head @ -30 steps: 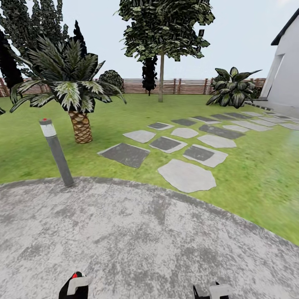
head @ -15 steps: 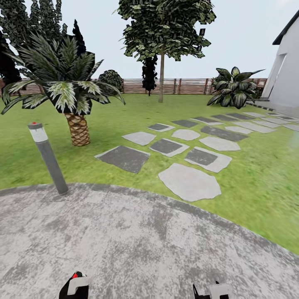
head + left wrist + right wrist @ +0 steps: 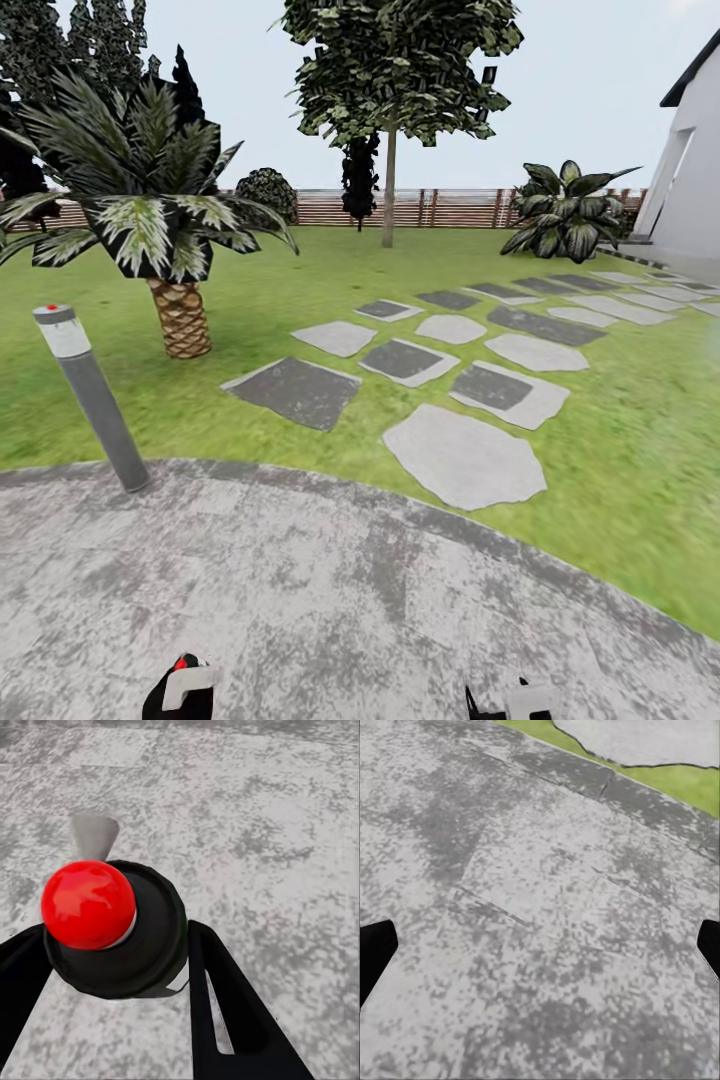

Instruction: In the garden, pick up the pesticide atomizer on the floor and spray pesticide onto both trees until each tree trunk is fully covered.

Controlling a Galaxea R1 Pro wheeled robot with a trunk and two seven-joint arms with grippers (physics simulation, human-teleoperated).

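Out past your arms, the garden lawn point(image 3: 620, 400) spreads wide and green, with a brown slat fence point(image 3: 450, 208) along the far side. Under you lies grey paving point(image 3: 330, 600), curved at its edge where it meets the grass. Flat stepping stones point(image 3: 465, 458) lead away over the lawn toward a white house wall point(image 3: 695, 180) on your right.

One of the trees point(image 3: 400, 60) stands far off near the fence, with a blocky green and white crown and a thin-looking pale trunk point(image 3: 389, 190). A short palm point(image 3: 150, 210) with a scaly trunk grows closer, on your left. A big leafy bush point(image 3: 565, 215) sits by the house. A grey post point(image 3: 92, 400) stands tilted in the picture at the edge of the paving.

Your left gripper point(image 3: 112, 967) is closed around the pesticide atomizer point(image 3: 120, 930), a black round thing with a red ball on top, held low over the paving. Your right gripper point(image 3: 540, 945) is spread wide, with nothing between its black fingers point(image 3: 375, 952), just paving below.
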